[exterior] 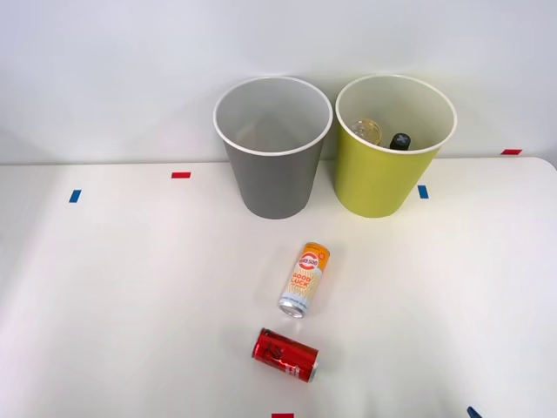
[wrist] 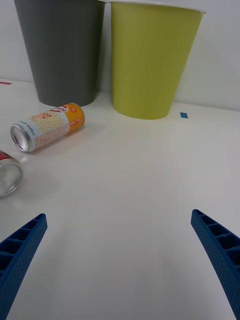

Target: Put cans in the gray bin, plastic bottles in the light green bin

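Gray bin [exterior: 275, 165], yellow-green bin [exterior: 383, 170], red can [exterior: 285, 354], orange-white can [exterior: 304, 279]

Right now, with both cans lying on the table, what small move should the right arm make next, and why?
Probably swing the open right gripper toward the slim orange-and-white can, lying on its side nearest the round gray plastic bin. The shiny red can also waits on the table; the bottles already sit in the yellow-green plastic bin, and the gripper holds nothing.
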